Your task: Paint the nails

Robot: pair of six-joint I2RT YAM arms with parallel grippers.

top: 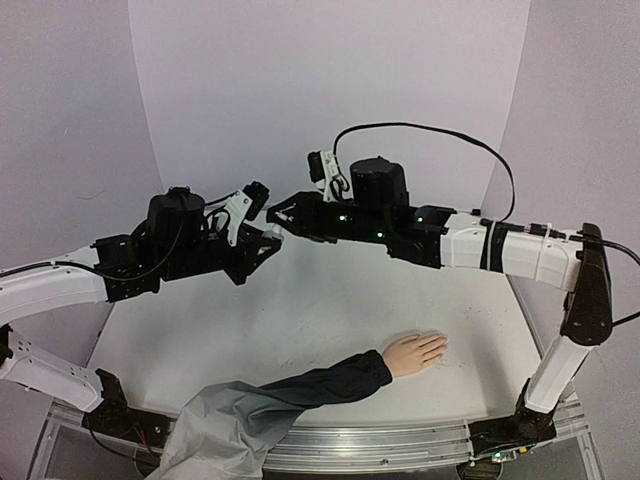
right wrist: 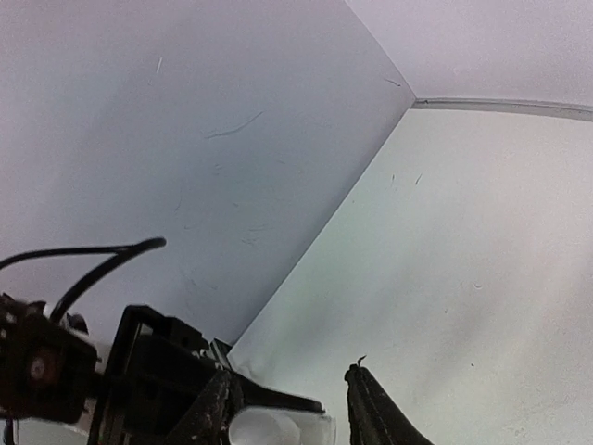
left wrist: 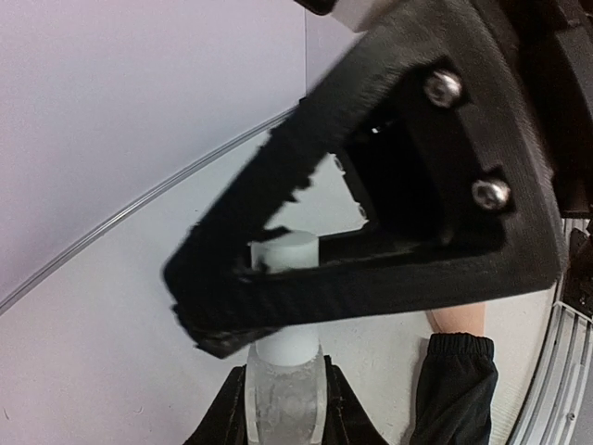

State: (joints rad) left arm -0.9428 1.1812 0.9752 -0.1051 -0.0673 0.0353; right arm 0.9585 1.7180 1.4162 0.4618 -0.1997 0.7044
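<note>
One bottle [left wrist: 283,403] is clamped by the left gripper [left wrist: 285,375] above the middle of the table [top: 300,310], presumably so that its one white cap [left wrist: 285,252] can be unscrewed. The cap is straddled by the part-open right gripper [right wrist: 289,389]; whether it is gripped cannot be told. The nails [top: 440,346], too small to be counted, are on the one hand [top: 412,353], laid by the near edge right of centre, apart from the two arms.
</note>
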